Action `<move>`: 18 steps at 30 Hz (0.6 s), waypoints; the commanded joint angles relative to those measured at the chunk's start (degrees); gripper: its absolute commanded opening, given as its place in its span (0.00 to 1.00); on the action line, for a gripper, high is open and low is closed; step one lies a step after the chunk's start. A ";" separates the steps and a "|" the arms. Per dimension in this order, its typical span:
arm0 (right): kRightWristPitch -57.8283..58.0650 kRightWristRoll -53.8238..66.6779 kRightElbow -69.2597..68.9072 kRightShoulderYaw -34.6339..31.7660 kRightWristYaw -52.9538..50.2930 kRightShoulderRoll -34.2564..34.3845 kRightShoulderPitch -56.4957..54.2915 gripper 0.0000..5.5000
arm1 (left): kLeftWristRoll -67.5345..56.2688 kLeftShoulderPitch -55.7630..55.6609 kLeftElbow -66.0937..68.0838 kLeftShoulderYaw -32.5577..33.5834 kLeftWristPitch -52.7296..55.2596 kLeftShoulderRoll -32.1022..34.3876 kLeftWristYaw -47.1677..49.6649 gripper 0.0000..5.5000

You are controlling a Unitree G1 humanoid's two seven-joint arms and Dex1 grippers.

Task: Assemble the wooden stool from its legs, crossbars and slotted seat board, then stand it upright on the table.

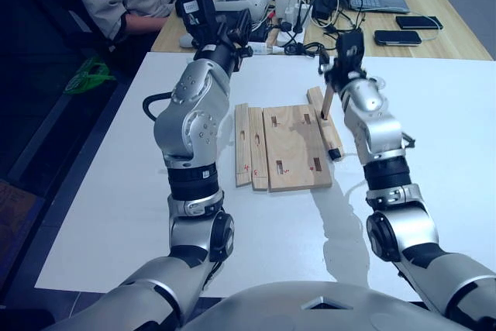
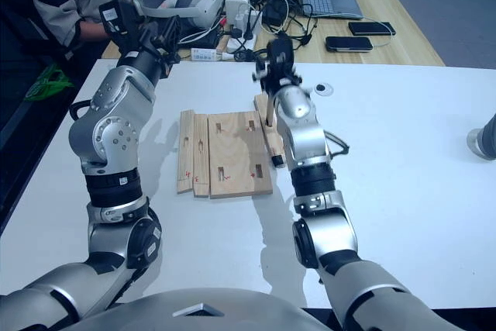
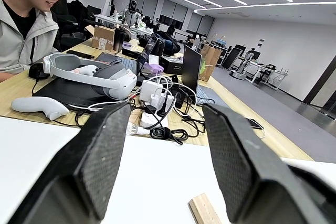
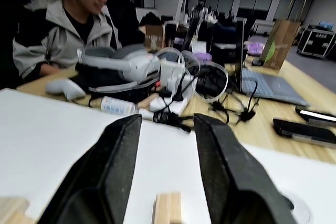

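Though red marks (image 1: 315,165) on the seat board (image 1: 298,141) are illegible, left claw (image 3: 167,124) gapes empty, right claw (image 4: 168,129), parted, holds nothing.

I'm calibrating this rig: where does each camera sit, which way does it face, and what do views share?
Left eye view: on the head, looking forward and down at the table and seat board; both arms show.
Right eye view: the stereo pair's other eye, same scene.
Left wrist view: on the left wrist, facing the cluttered desk past the open left gripper.
Right wrist view: on the right wrist, facing that desk past the right gripper, a wooden piece showing its end close by.
Shared: both wrist views catch the headset.
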 commanded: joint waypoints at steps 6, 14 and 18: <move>-3.27 1.70 12.60 -4.78 -0.99 -2.22 -10.90 0.33 | -0.69 0.40 -0.64 0.22 0.70 -0.23 0.53 0.46; -4.64 2.88 35.25 -5.63 2.14 -0.90 -10.73 0.33 | -0.68 0.52 -0.58 -0.19 0.94 -0.19 0.49 0.46; -5.25 2.33 37.83 -4.69 3.27 -0.85 -10.45 0.33 | -0.71 0.33 -0.28 -0.27 0.96 -0.29 0.49 0.46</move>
